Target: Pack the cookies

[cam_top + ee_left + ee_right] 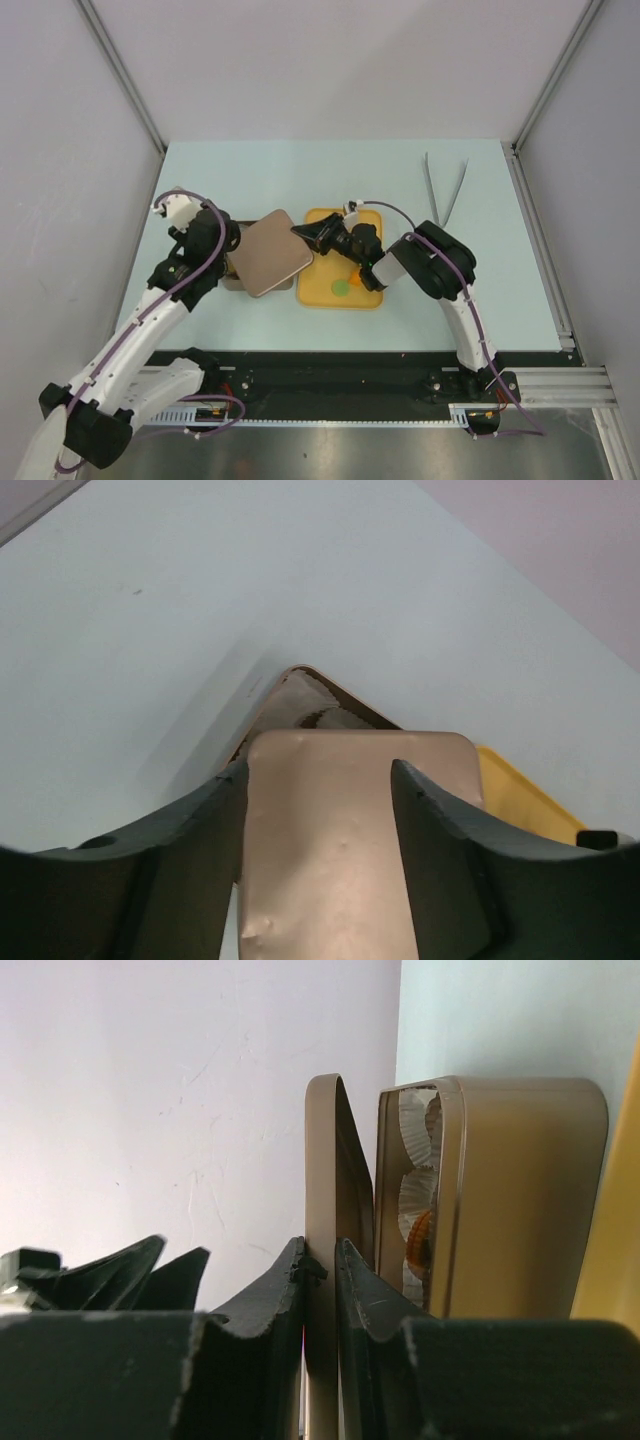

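A tan metal lid [275, 253] lies tilted over the tin box [232, 279], hiding most of it. My right gripper [304, 233] is shut on the lid's right edge; in the right wrist view the lid [322, 1160] stands pinched between the jaws of that gripper [322, 1252]. Beside it the tin [520, 1190] shows white paper cups and one orange cookie [420, 1240]. A green cookie [340, 287] and an orange cookie [356, 270] lie on the yellow tray [318, 292]. My left gripper [238, 250] is open, its fingers spread over the lid [330, 850], the tin's corner [300, 695] beyond.
Metal tweezers [445, 190] lie at the back right of the pale blue table. The yellow tray's edge [520, 795] shows right of the lid in the left wrist view. Grey walls stand on both sides.
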Tool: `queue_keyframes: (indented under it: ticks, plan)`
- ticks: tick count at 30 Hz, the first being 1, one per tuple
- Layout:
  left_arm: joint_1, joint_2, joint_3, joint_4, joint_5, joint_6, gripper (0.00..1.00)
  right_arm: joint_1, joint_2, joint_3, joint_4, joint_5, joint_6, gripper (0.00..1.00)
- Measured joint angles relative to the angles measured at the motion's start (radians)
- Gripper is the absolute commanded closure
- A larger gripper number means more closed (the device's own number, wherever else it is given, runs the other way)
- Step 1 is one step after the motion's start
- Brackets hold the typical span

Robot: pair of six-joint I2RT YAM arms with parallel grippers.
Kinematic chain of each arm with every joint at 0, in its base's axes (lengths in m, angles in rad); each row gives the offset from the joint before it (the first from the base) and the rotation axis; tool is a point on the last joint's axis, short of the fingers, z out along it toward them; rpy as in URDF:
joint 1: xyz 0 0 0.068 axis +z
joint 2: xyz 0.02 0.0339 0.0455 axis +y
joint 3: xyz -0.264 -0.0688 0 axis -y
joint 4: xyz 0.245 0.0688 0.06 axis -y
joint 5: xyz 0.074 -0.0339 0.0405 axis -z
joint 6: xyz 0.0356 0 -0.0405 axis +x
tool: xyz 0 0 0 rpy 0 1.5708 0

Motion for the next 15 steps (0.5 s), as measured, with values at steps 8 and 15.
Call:
queue_keyframes:
  ticks: [8, 15]
  plan:
    - [0.214, 0.112, 0.0, -0.05, 0.127, -0.038, 0.86, -0.021, 0.0, 0.0, 0.008, -0.033, -0.006, 1.0]
    - [0.33, 0.195, 0.001, -0.07, 0.152, -0.064, 1.0, -0.041, 0.0, 0.0, 0.008, -0.057, -0.008, 1.0]
